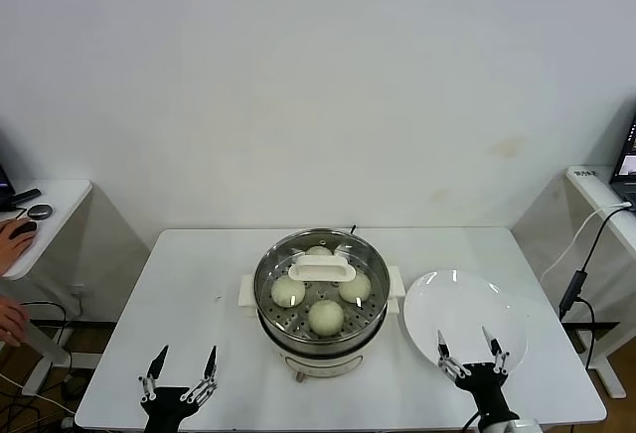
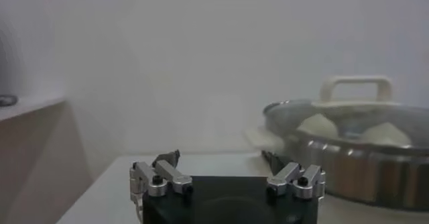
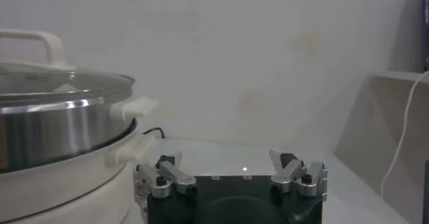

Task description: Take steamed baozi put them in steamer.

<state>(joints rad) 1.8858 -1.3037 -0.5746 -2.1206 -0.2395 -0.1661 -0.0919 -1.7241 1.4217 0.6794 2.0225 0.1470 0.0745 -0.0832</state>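
Head view alone takes in the whole white table [image 1: 199, 284]. From left to right it shows the left gripper [image 1: 184, 363] near the front edge with its jaws spread open and empty, the steamer [image 1: 320, 299] at the middle, a white plate [image 1: 465, 316] just right of the steamer, and the right gripper [image 1: 469, 346] over the plate's near rim, jaws likewise open and holding nothing. Only this view looks down through the glass lid [image 1: 321, 272] and counts 4 steamed baozi [image 1: 325, 316] on the perforated tray.

Left wrist view looks level past the left gripper [image 2: 226, 172] and catches the steamer [image 2: 348, 158] side-on, ahead of the jaws and off toward the robot's right, well apart from them. The lid's white handle [image 2: 355, 88] stands on top, and the baozi [image 2: 322, 126] are pale shapes under the glass.

Right wrist view shows the right gripper [image 3: 228, 172], with the steamer's steel wall [image 3: 53, 131] and a white side handle [image 3: 134, 106] ahead and toward the robot's left. The buns cannot be made out here.
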